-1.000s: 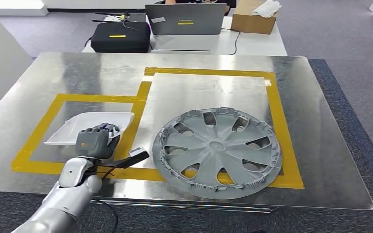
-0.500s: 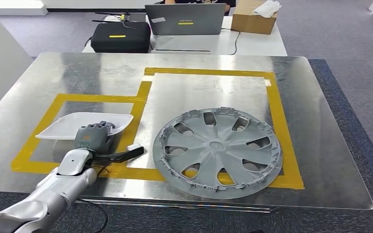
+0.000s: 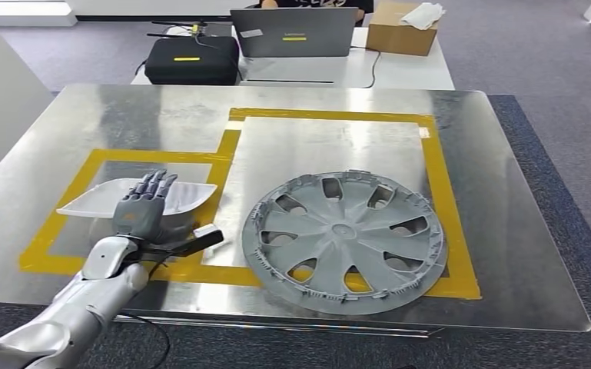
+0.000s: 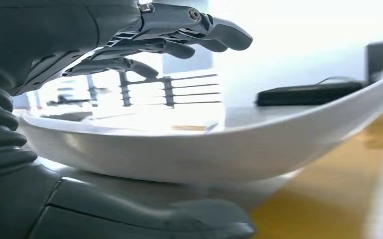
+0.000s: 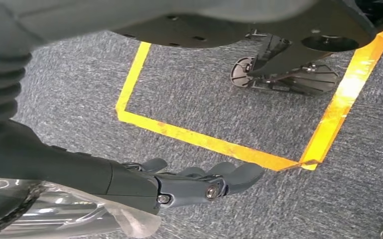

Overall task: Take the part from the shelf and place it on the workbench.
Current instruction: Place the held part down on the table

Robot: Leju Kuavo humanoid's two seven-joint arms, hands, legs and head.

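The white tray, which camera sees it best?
The head view shows the whole white tray lying inside the small yellow tape box on the metal table, under the left hand. The left wrist view shows just its curved side, very close. The right wrist view faces the carpet instead.

no text legible except "Lenovo" on the laptop lid, yellow label on the black case (image 3: pixel 192 60) and laptop lid (image 3: pixel 293 32) too small to read
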